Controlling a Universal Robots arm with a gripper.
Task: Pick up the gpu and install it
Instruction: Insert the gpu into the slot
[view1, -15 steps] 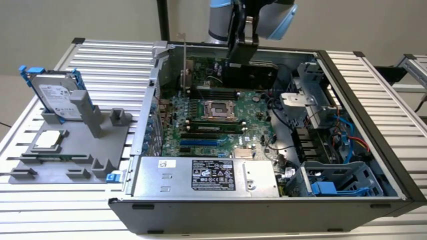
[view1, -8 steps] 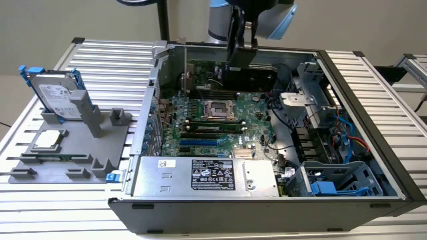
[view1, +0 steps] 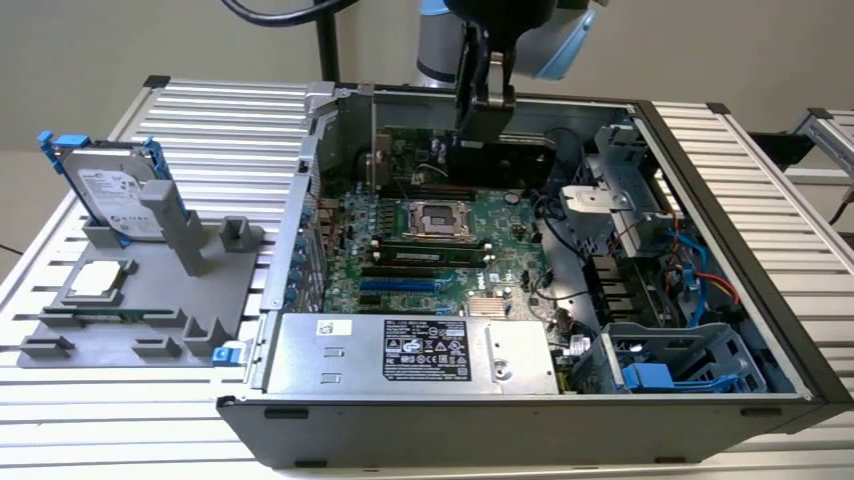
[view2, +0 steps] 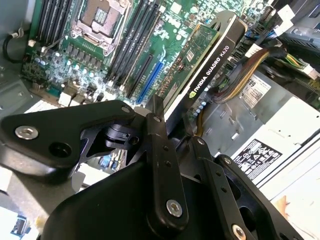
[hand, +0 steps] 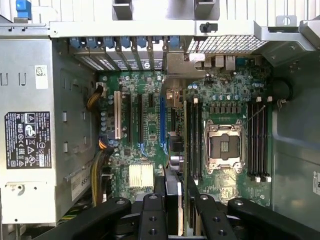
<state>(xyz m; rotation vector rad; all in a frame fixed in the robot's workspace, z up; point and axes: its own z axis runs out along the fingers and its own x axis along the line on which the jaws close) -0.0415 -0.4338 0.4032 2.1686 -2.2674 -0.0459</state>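
A robot arm's tool hangs inside the open computer case in the exterior view. It is clamped on the top edge of the gpu and holds it upright over the middle of the green mainboard, apparently so the card's lower edge can meet a slot squarely. Whether the card touches the board cannot be told from here. The case's far wall stands well behind the card and a grey fitting lies towards the exterior view's right. Outside on the worktop, a hard drive stands in a grey holder, well apart. In the second wrist view the tool pinches the card between black fingers. The gpu runs away from them, with its black cooler on one face and green board on the other, and a cable bundle sits close beside the cooler (the likeliest snag). In the first wrist view the tool looks straight down the gpu edge-on. The card lies between a blue slot and the memory sticks, with its bracket end toward the slotted back wall. Open board lies either side, but whether the card is lined up with a slot cannot be told.
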